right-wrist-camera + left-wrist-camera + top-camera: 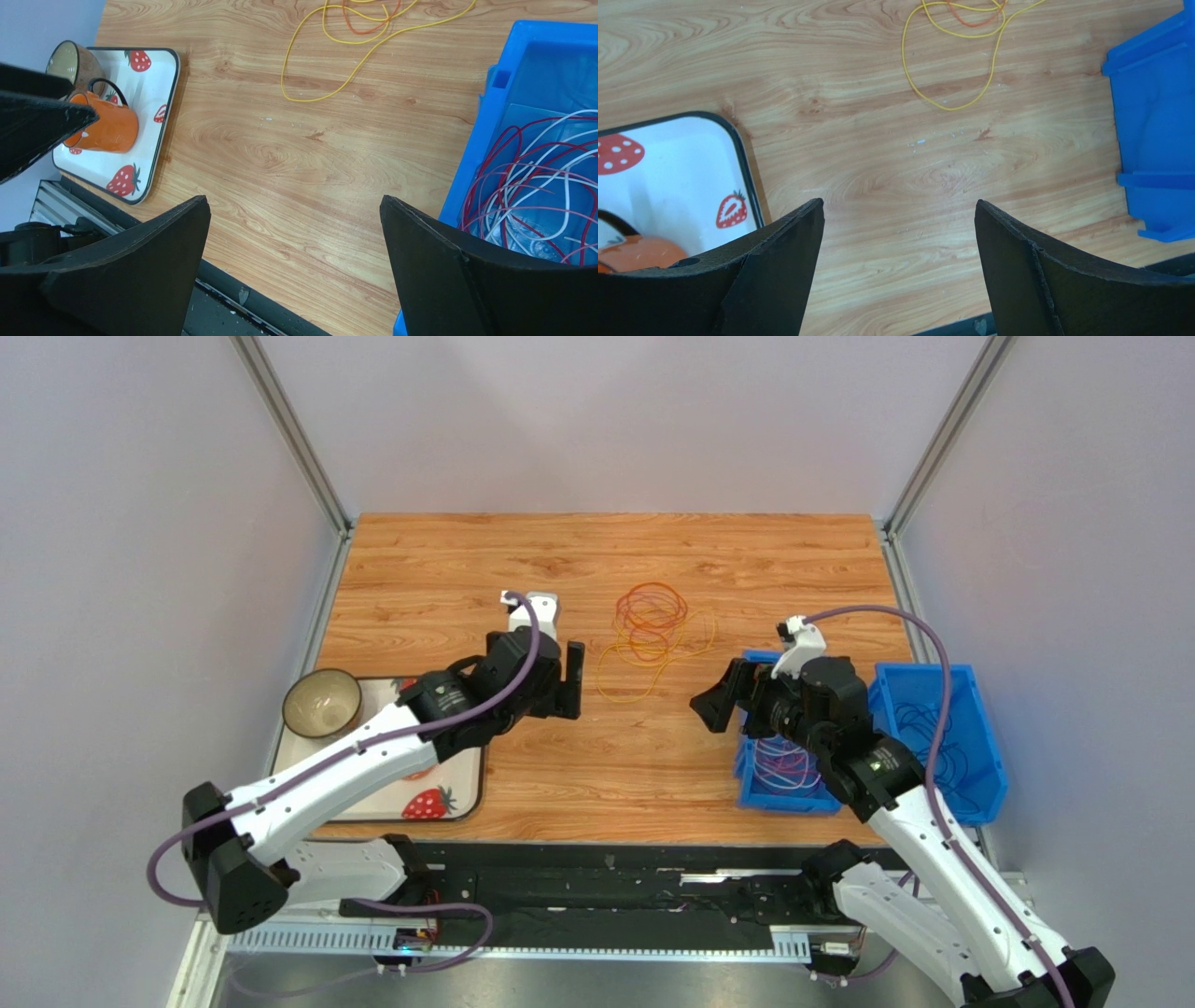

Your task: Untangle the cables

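The loose cables (650,623) lie as a tangle of orange, red and yellow loops on the wooden table, toward the back middle. One yellow loop (952,109) trails out of it toward the front and also shows in the right wrist view (283,73). My left gripper (572,679) hovers left of the tangle, open (899,203), with bare wood between its fingers. My right gripper (716,707) is off to the tangle's right and nearer the front, open (295,199) and empty. More red and white cables (533,189) lie in a blue bin (491,105).
Two blue bins (779,791) (982,770) stand at the right, both holding cables. A strawberry-print tray (449,798) at the left carries a bowl (321,703) and an orange mug (105,126). The table's front edge runs well in front of both grippers.
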